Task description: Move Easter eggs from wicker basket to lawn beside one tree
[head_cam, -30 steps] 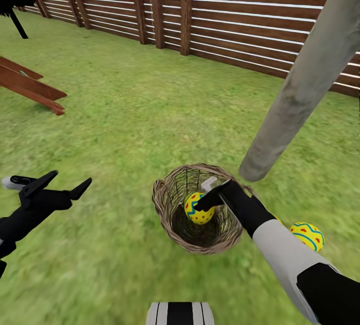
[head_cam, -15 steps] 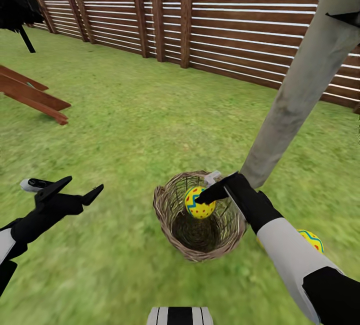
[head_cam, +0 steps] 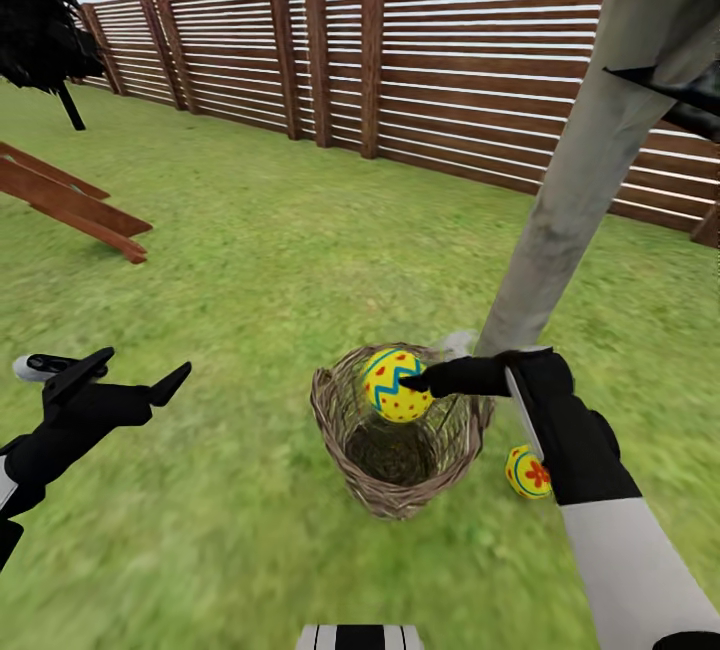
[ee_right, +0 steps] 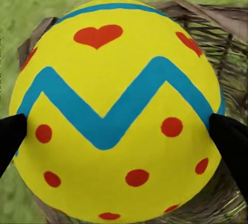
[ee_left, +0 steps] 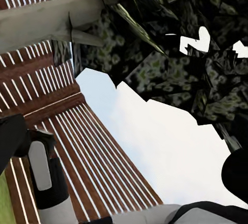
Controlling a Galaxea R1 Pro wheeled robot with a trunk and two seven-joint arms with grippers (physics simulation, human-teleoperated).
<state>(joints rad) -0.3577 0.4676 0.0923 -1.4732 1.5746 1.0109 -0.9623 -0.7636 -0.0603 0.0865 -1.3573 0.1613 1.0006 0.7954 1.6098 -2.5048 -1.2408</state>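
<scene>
My right gripper (head_cam: 408, 386) is shut on a yellow Easter egg (head_cam: 392, 382) with a blue zigzag and red dots, held just above the rim of the brown wicker basket (head_cam: 338, 430). In the right wrist view the egg (ee_right: 116, 113) sits between both black fingertips (ee_right: 10, 137), with the basket rim (ee_right: 206, 17) behind it. A second egg (head_cam: 527, 472) lies on the lawn (head_cam: 260, 260) to the right of the basket, near the foot of the pale grey tree (head_cam: 565, 210). My left gripper (head_cam: 145, 367) hangs open and empty, well left of the basket.
A slatted wooden fence (head_cam: 440, 60) runs along the back of the lawn. Slanted wooden beams (head_cam: 75, 205) lie at the far left, with a thin dark tree (head_cam: 40, 25) behind them. The left wrist view looks up at the tree trunk (ee_left: 41, 22) and its foliage (ee_left: 170, 43).
My right gripper has lifted the egg from inside the basket to just above its rim. The head view has tilted upward. The left arm has barely moved.
</scene>
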